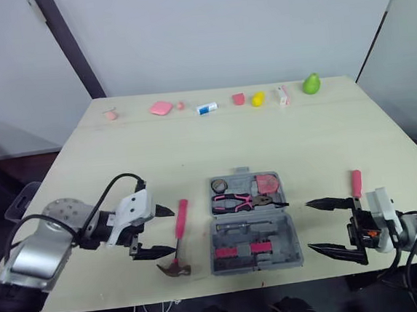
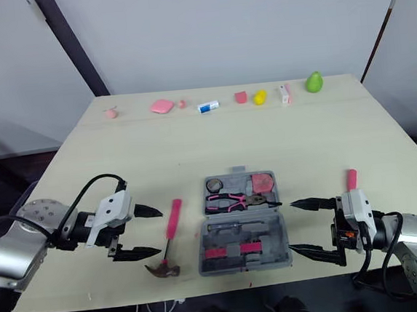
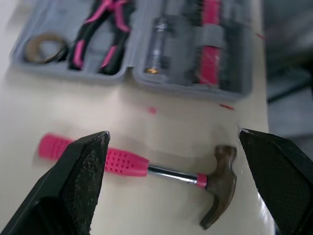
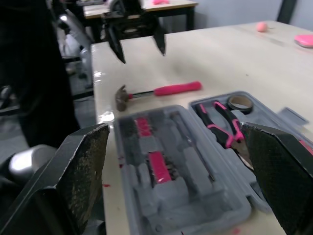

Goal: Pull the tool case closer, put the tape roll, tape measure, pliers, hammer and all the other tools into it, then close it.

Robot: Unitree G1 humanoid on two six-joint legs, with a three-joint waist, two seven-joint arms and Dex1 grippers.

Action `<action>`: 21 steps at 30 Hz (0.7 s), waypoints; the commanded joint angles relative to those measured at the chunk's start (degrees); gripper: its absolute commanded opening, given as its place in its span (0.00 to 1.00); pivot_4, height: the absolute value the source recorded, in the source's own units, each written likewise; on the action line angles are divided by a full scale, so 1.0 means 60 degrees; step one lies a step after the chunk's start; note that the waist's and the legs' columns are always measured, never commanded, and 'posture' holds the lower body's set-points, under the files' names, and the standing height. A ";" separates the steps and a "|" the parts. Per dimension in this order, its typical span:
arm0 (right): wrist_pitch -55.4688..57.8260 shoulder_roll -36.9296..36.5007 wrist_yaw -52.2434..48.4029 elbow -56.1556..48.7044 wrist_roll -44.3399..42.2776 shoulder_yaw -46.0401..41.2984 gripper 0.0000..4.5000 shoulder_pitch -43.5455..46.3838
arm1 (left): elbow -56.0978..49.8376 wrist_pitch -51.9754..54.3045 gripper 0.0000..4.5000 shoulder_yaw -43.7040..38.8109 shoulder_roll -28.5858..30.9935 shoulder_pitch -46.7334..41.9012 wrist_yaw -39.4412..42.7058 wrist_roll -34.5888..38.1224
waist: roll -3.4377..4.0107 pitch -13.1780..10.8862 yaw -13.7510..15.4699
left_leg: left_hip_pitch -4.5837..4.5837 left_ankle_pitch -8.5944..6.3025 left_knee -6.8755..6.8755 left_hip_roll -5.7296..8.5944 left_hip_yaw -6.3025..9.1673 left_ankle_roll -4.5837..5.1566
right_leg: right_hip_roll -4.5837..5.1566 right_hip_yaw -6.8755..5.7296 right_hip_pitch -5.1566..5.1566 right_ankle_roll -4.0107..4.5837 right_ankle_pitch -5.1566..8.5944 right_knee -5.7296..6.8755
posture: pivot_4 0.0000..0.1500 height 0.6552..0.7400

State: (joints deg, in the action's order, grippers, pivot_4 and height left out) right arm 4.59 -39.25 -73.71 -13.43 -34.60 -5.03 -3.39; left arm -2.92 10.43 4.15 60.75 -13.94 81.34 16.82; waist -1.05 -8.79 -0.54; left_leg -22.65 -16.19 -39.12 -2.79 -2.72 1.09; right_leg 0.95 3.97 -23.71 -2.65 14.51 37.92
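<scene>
On the desk (image 1: 324, 138), the hammer (image 1: 180, 231) lies just right of my spread left end effector (image 1: 167, 231), handle pointing away from me, left of the open case (image 1: 254, 248); my right end effector (image 1: 311, 226), also spread, is farther.

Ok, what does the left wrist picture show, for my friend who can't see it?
A pink-handled hammer lies on the table between the left arm's wide-open black jaws. Beyond it sits the open grey tool case, with pliers and a tape roll inside.
</scene>
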 commanded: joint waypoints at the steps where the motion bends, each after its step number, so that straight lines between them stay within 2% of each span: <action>1: 0.0235 -0.0199 -0.0219 -0.0289 -0.0287 -0.0096 1.00 0.0214 | 0.1726 -0.2979 1.00 0.1449 0.0283 -0.1656 0.1798 -0.0360 | -0.0003 -0.0002 0.0011 | -0.0005 0.0000 -0.0001 0.0000 0.0001 0.0000 | -0.0001 -0.0001 -0.0001 0.0000 0.0000 -0.0003 | 1.00 1.00; 7: 0.0278 -0.0162 -0.0142 -0.0216 -0.0209 -0.0099 1.00 0.0422 | 0.3554 -0.6675 1.00 0.5168 0.0587 -0.4645 0.1859 -0.0942 | -0.0020 -0.0012 0.0040 | -0.0017 0.0000 -0.0015 0.0001 0.0005 0.0002 | -0.0002 0.0001 0.0000 -0.0033 -0.0019 -0.0002 | 1.00 1.00; 11: 0.0299 -0.0138 -0.0060 -0.0306 -0.0177 -0.0075 1.00 0.0422 | 0.4996 -0.9362 1.00 0.7176 0.0163 -0.6246 0.1859 -0.2026 | -0.0024 -0.0014 0.0119 | -0.0018 0.0001 -0.0020 0.0002 0.0009 0.0002 | -0.0005 0.0001 0.0001 -0.0036 -0.0021 0.0000 | 1.00 1.00; 14: 0.0309 -0.0134 0.0014 -0.0345 -0.0167 -0.0102 1.00 0.0445 | 0.6201 -1.0932 1.00 0.8376 -0.0352 -0.7281 0.1859 -0.2250 | -0.0026 -0.0016 0.0198 | -0.0017 0.0001 -0.0022 0.0005 0.0004 0.0003 | -0.0010 0.0013 0.0002 -0.0039 -0.0023 -0.0002 | 1.00 1.00; 17: 0.0327 -0.0154 0.0110 -0.0447 -0.0158 -0.0156 1.00 0.0386 | 0.7456 -1.2671 1.00 0.9115 -0.1207 -0.8017 0.1859 -0.2913 | -0.0035 -0.0021 0.0221 | -0.0021 0.0001 -0.0024 0.0005 0.0007 0.0003 | -0.0009 0.0010 0.0002 -0.0040 -0.0023 -0.0002 | 1.00 1.00; 21: 0.0366 -0.0176 0.0188 -0.0528 -0.0180 -0.0197 1.00 0.0345 | 0.8499 -1.3778 1.00 0.9157 -0.1985 -0.8239 0.1859 -0.3527 | -0.0042 -0.0025 0.0230 | -0.0025 0.0000 -0.0036 0.0006 0.0006 0.0005 | -0.0007 0.0009 0.0008 -0.0040 -0.0023 -0.0006 | 1.00 1.00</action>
State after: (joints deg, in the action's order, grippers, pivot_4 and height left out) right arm 6.67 -40.07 -73.15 -14.36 -34.72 -4.84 -1.07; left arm 41.82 -64.00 57.89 52.33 -61.76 89.28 -0.55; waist -1.30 -8.94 0.84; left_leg -22.80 -16.19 -39.34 -2.75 -2.69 1.13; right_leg 0.90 4.05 -23.67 -2.89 14.37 37.88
